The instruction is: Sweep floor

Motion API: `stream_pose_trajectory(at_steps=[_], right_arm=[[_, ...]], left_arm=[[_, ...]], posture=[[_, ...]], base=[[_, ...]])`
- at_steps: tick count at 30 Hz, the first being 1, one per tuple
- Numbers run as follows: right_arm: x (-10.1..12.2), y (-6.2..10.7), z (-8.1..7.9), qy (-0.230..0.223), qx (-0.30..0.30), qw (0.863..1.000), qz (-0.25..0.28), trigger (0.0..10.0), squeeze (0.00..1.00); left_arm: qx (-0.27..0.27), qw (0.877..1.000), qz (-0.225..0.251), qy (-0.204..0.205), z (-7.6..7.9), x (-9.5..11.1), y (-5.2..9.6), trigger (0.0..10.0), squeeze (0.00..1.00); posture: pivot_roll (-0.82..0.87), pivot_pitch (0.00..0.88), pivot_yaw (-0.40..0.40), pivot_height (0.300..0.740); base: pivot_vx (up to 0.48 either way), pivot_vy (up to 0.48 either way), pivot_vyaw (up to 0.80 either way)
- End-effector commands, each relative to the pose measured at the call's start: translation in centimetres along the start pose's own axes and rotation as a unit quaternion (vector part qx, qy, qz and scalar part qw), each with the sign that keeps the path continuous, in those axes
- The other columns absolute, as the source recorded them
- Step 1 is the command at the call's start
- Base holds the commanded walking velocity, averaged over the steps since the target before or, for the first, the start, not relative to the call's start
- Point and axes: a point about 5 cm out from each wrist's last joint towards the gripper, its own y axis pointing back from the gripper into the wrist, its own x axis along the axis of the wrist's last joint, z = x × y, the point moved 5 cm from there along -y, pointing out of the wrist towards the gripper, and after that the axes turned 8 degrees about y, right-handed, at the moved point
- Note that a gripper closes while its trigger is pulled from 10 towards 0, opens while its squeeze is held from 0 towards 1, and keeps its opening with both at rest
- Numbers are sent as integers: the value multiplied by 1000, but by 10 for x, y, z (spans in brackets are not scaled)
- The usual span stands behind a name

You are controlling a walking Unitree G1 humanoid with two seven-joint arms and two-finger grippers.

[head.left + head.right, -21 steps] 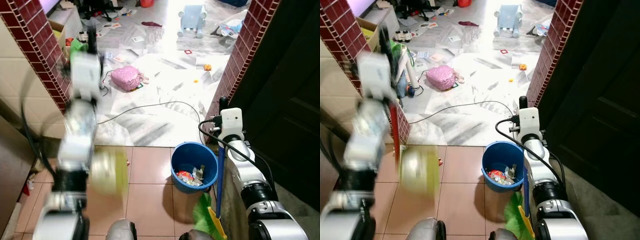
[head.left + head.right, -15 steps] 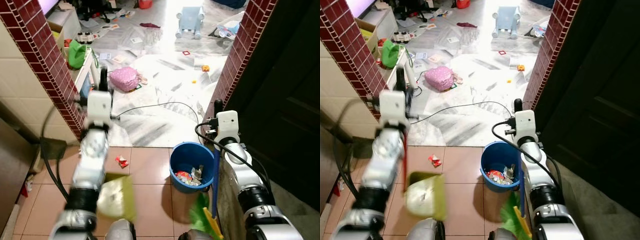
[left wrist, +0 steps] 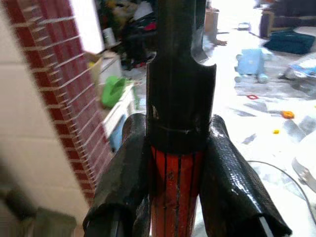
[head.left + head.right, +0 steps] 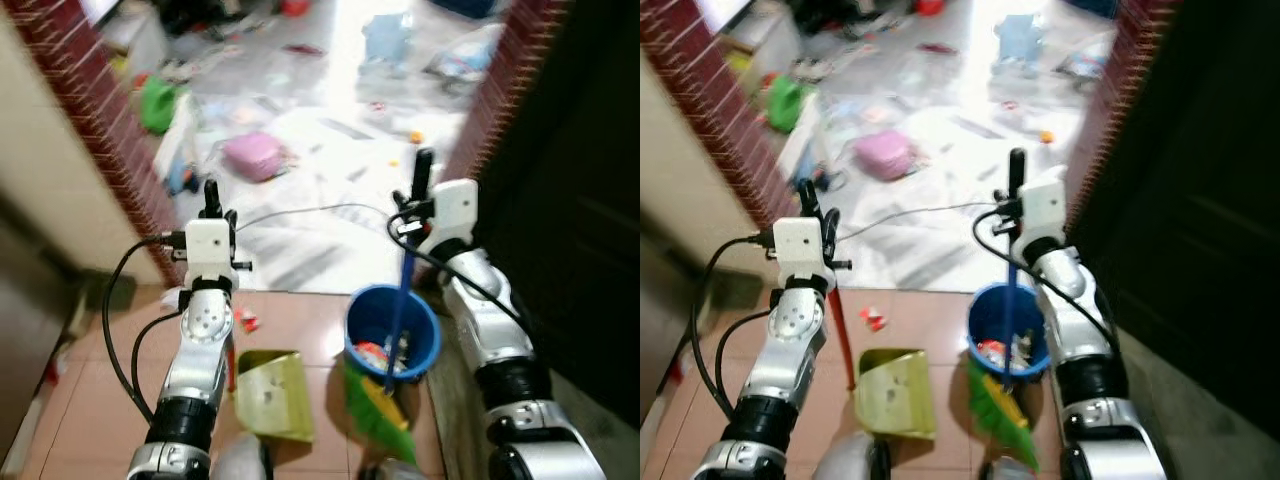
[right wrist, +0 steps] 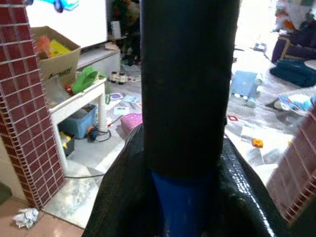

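My left gripper [image 4: 212, 196] is shut on the black-capped red handle [image 3: 176, 183] of a yellow-green dustpan [image 4: 270, 395]. The pan rests on the pink tiles just left of the blue bucket [image 4: 425, 331]. My right gripper [image 4: 424, 168] is shut on the black grip of a broom with a blue handle [image 4: 398, 300]. Its green bristles [image 4: 375, 412] sit on the floor in front of the bucket, beside the pan. A red-and-white scrap of litter [image 4: 247, 320] lies on the tiles behind the pan. In both wrist views the fingers [image 5: 118, 197] clasp each handle.
The bucket holds rubbish. A brick doorway [image 4: 125, 170] opens onto a marble floor strewn with a pink bag [image 4: 252, 155], papers, a cable [image 4: 320, 212] and a pale blue toy [image 4: 385, 38]. A dark door [image 4: 570, 200] stands on the right, a wall on the left.
My left arm has swung down and set the dustpan on the tiles beside the bucket. My right arm has raised the broom and brought its bristles leftward in front of the bucket.
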Motion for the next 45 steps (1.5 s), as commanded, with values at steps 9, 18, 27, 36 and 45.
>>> stream_pose_trajectory(at_steps=[9,18,27,36,45], right_arm=[[31,-4,-5,22,-4,998,57,10000,0],[39,-3,7,81,-57,992,72,10000,0],[42,-4,6,90,-60,991,77,10000,0],[40,-6,6,91,-64,991,73,10000,0],[39,-7,7,88,-62,992,71,10000,0]], left_arm=[[21,999,24,-1,-7,14,-6,10000,0],[11,998,55,23,-13,29,-6,10000,0],[10,998,54,28,-13,29,-5,10000,0],[15,998,53,36,-13,30,-6,10000,0],[31,997,58,32,-17,36,-9,10000,0]], posture=[[-70,0,4,740],[-68,0,-1,740],[-68,0,-3,740],[-67,0,-2,740],[-67,0,-1,740]], base=[[0,480,570],[63,0,45],[390,0,44],[393,248,0],[291,378,0]])
